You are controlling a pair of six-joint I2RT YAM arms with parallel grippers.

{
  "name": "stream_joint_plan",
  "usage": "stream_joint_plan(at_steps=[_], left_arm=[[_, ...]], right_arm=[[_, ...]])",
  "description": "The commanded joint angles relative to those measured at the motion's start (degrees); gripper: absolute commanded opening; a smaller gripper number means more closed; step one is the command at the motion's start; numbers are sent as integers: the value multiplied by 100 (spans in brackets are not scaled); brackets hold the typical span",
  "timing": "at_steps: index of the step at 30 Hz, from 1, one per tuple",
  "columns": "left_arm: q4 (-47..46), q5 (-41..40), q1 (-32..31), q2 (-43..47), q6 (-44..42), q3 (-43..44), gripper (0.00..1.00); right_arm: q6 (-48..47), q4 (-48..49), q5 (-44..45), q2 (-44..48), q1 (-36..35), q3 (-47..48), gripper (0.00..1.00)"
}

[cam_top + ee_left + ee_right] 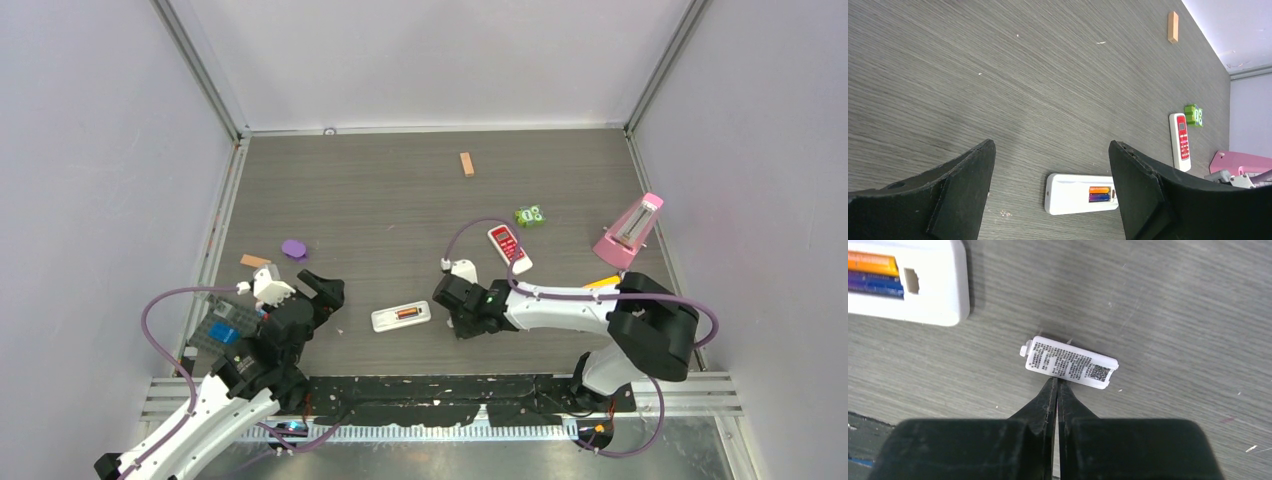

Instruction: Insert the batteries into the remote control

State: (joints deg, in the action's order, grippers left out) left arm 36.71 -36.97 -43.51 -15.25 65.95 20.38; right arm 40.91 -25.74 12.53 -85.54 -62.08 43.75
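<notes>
The white remote [400,316] lies back-up on the table with its battery bay uncovered. The orange battery [1099,190] and the dark blue-purple battery [1099,197] sit side by side in the bay, and both also show in the right wrist view, orange [873,262] and purple [875,284]. A small white labelled cover [1070,362] lies flat on the table just right of the remote [908,285]. My right gripper [1056,382] is shut, its tips touching the cover's near edge. My left gripper [1051,145] is open and empty, left of and above the remote [1080,194].
A red-faced remote [509,248], a green toy [530,216] and a pink object [630,230] lie to the right. A tan wooden block [466,164] lies far back. A purple disc [293,248] and a tan piece [254,261] lie left, near a grey-blue block [225,325].
</notes>
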Motion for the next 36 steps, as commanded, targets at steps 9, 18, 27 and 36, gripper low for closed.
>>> stream_joint_plan(at_steps=[9,18,27,36], left_arm=[[-169,-187,-9,-30,1,39,84],[-147,-205,-13,16,-29,32,86],[-158,-299,-9,225,-378,162,90],[341,-479,-9,516,-1189,691,94]], right_arm=[[-400,-209,876,-751,454,356,7],[-1340,106,221,110,453,335,29],[-3693,-1030,-81,-156,466,1519,49],[-5713,-1801,-545,-1040,553,2151,65]])
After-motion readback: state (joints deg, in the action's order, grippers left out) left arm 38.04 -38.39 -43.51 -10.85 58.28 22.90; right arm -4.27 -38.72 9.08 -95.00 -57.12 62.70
